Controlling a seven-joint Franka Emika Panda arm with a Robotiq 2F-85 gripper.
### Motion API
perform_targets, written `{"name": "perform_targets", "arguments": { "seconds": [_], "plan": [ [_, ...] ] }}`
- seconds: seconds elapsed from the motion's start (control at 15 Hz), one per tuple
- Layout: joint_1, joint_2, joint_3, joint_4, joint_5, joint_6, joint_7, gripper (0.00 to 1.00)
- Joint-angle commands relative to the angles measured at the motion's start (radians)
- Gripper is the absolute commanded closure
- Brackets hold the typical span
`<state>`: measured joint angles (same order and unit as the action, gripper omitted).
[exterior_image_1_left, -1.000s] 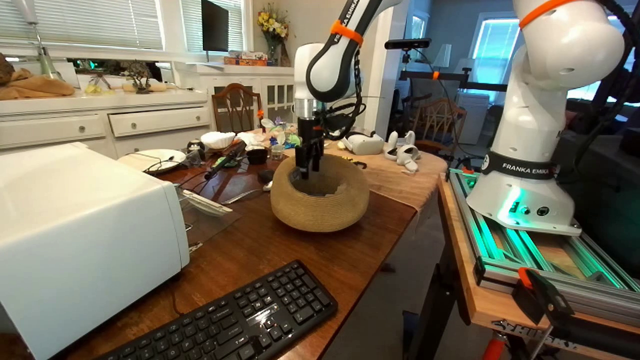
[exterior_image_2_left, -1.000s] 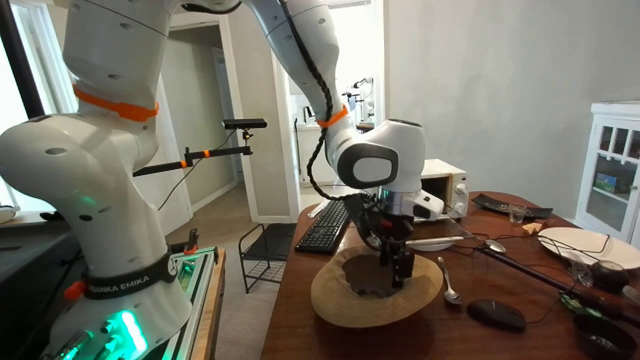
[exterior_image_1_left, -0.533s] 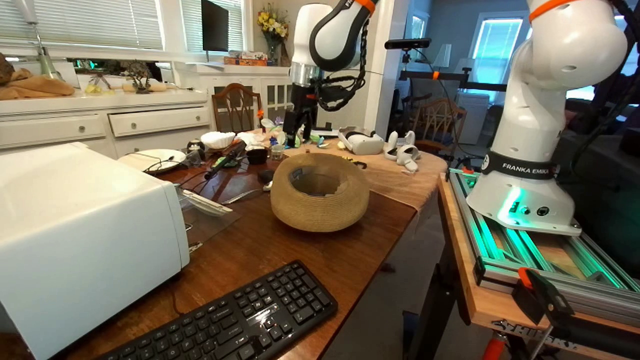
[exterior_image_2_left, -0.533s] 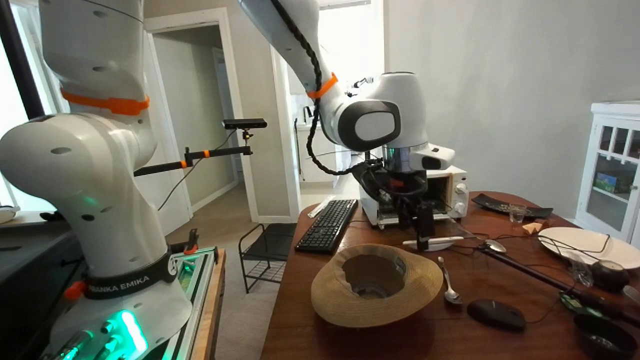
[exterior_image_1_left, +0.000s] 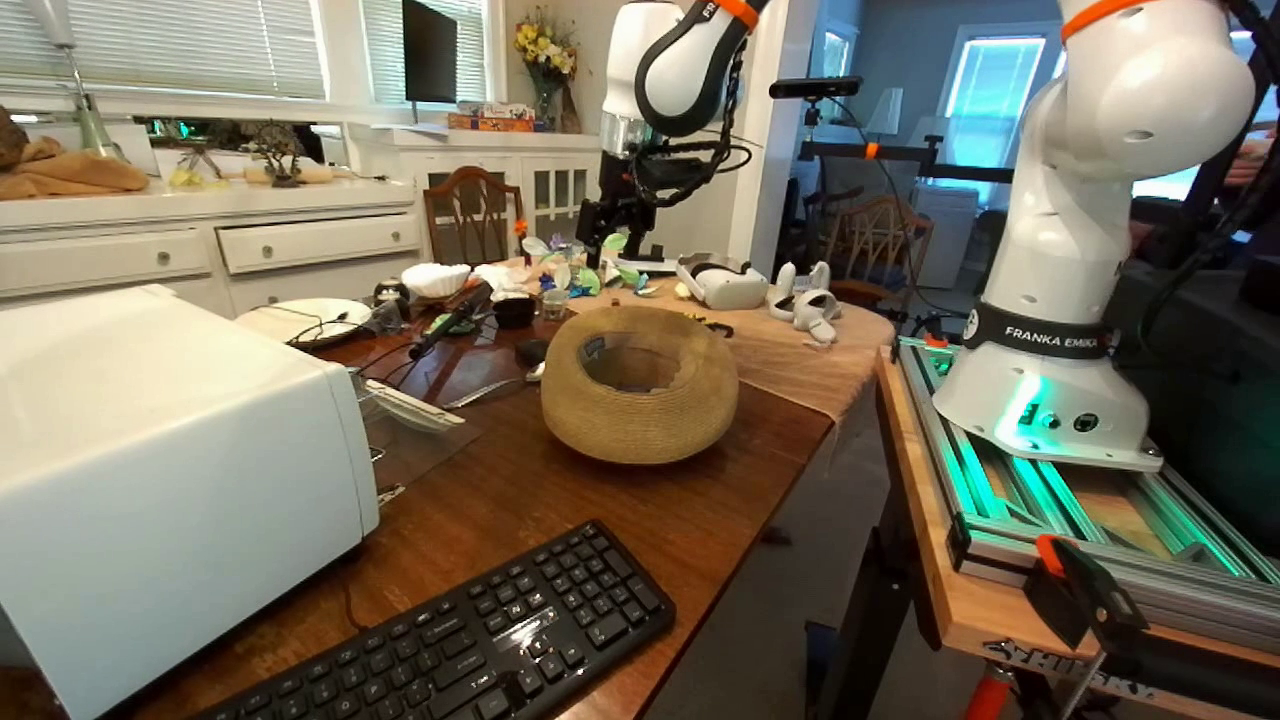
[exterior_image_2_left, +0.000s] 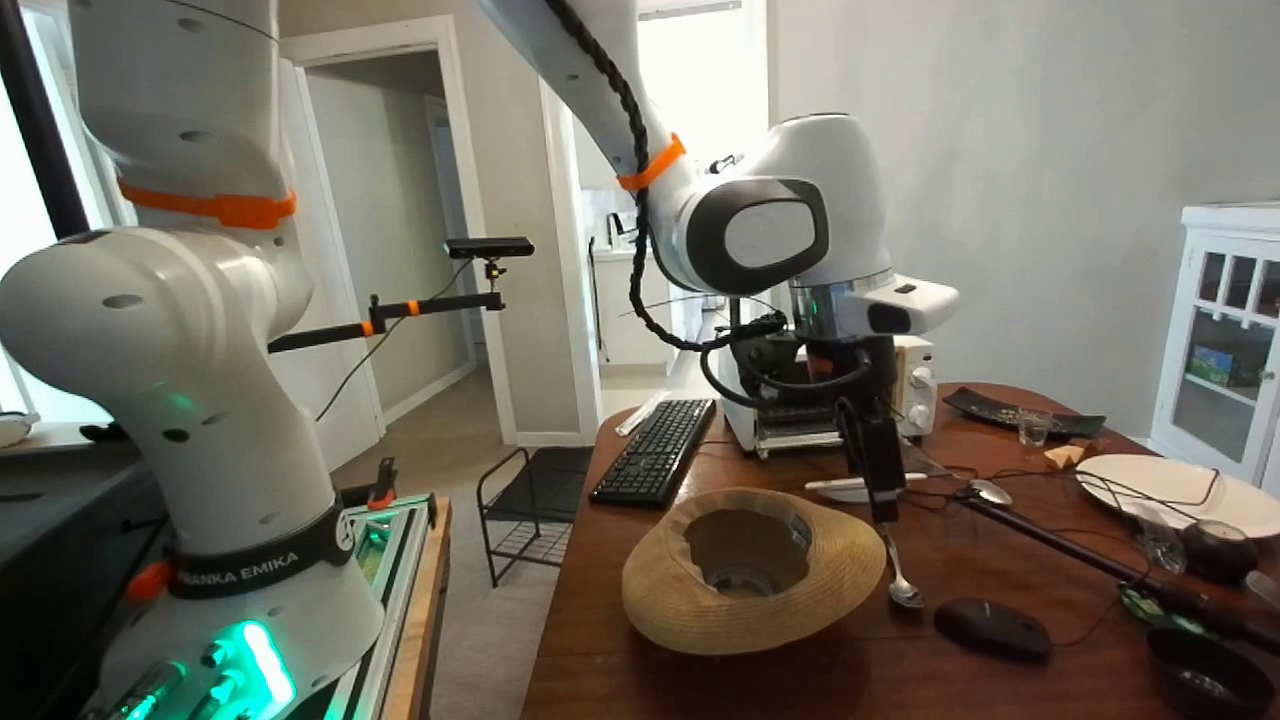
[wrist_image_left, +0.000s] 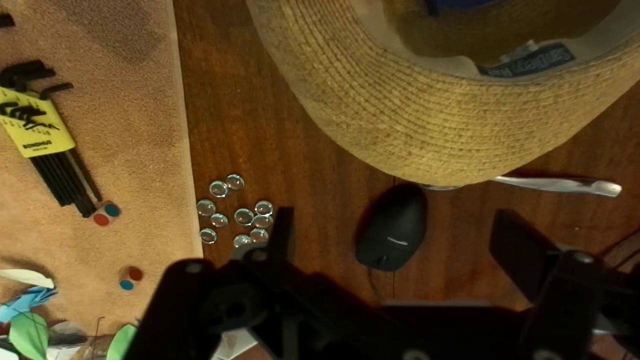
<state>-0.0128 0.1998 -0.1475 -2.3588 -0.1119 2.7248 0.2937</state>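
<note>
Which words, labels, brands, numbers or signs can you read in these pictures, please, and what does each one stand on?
"FRANKA EMIKA": black band on the robot's base
"FR", rest not visible: forearm
"HUSKY": wooden workbench
"BONDHUS": yellow hex-key holder
"San Diego", next letters unclear: label inside the straw hat
Too small or blurred: logo on the black mouse, keyboard print, the holder's finer print

Hat (exterior_image_2_left: 752, 580) on surface (exterior_image_2_left: 590, 625) in an exterior view, keyboard (exterior_image_2_left: 655, 453) behind it, spoon (exterior_image_2_left: 904, 588) just right of it, mouse (exterior_image_2_left: 992, 629) right of spoon, plate (exterior_image_2_left: 1180, 492) farther right
</note>
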Motion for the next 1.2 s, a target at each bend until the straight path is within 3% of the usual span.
{"name": "perform_targets", "arguments": {
  "seconds": [0.0, 0.13, 0.2, 0.47, 0.8, 1.13],
  "plan": [
    [-0.003, 0.0, 0.006, 0.002, 0.005, -0.003, -0.004, 0.0],
    [-0.016, 0.018, 0.015, 0.034, 0.051, -0.036, -0.004, 0.0],
    [-0.015, 0.044, -0.012, 0.063, 0.051, -0.035, 0.076, 0.0],
    [-0.057, 0.129, -0.051, 0.186, 0.138, -0.042, 0.14, 0.0],
    [-0.114, 0.311, -0.09, 0.485, 0.251, -0.182, 0.236, 0.0],
    [-0.157, 0.507, -0.111, 0.788, 0.32, -0.341, 0.422, 0.0]
  ]
}}
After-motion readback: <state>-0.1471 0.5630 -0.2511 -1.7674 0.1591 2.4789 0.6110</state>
